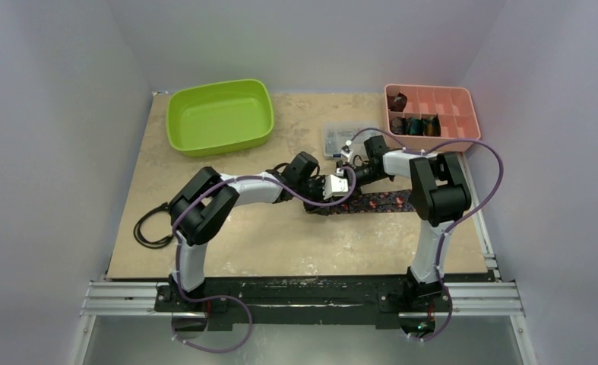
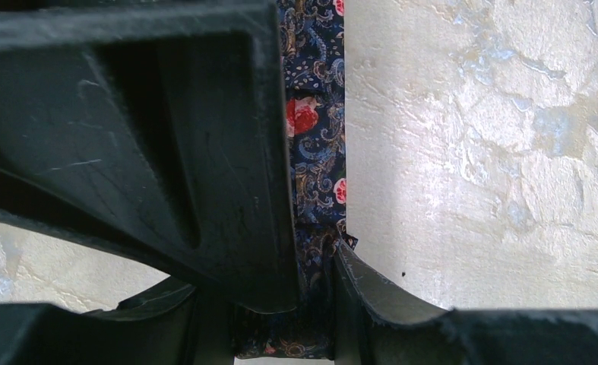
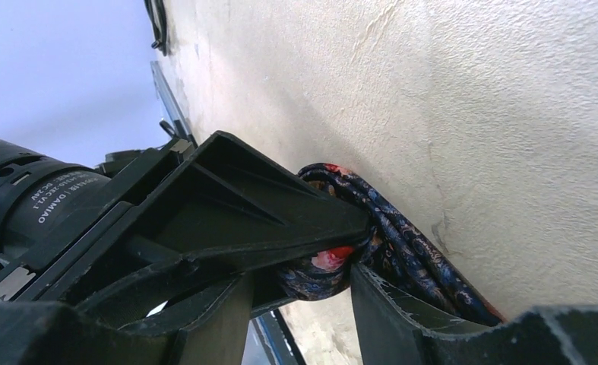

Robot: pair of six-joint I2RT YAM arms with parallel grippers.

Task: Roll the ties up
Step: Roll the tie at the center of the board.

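A dark tie with red-pink flowers (image 1: 383, 201) lies flat on the table, its left end rolled into a small coil between both grippers. My left gripper (image 1: 316, 202) is shut on the tie; in the left wrist view (image 2: 316, 258) the fabric (image 2: 314, 152) runs up out from between the fingers. My right gripper (image 1: 333, 196) comes in from the right and is closing on the coiled end (image 3: 402, 236), which is between its fingers (image 3: 360, 247) close to the tabletop. Several rolled ties (image 1: 413, 125) sit in a pink tray.
The pink compartment tray (image 1: 463, 103) stands at the back right. A clear plastic box (image 1: 335, 137) is just behind the grippers. A green bin (image 1: 219, 115) is at the back left. A black cable loop (image 1: 151, 224) lies at the left edge.
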